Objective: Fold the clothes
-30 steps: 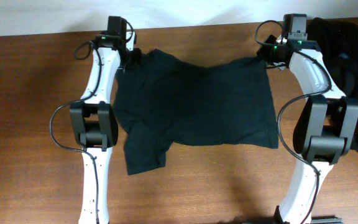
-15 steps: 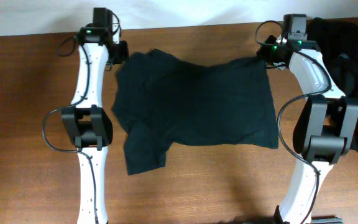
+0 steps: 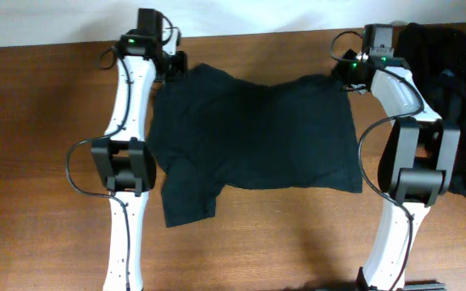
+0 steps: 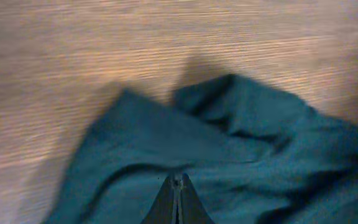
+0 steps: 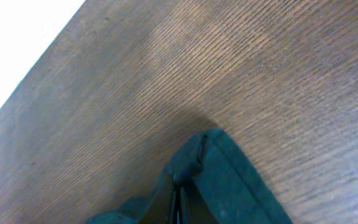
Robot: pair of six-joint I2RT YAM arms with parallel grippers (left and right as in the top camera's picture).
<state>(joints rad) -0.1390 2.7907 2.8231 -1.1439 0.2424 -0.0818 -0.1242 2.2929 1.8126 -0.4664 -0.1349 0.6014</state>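
Note:
A black short-sleeved T-shirt (image 3: 253, 133) lies spread on the wooden table (image 3: 39, 145), one sleeve (image 3: 188, 198) pointing toward the front left. My left gripper (image 3: 171, 71) is at the shirt's far left corner. In the left wrist view its jaws (image 4: 178, 182) are shut, pinching a fold of the dark fabric (image 4: 247, 130). My right gripper (image 3: 345, 77) is at the far right corner. In the right wrist view it (image 5: 180, 186) is shut on the bunched hem corner (image 5: 225, 168), held just above the wood.
More black clothes (image 3: 455, 81) lie in a heap at the table's far right, beside the right arm. The table's far edge (image 3: 249, 34) runs just behind both grippers. Both arm bases stand at the front.
The left arm swung left with the shirt's corner, then came back right to about where it started. The right gripper shifted slightly left. The shirt's body stays spread.

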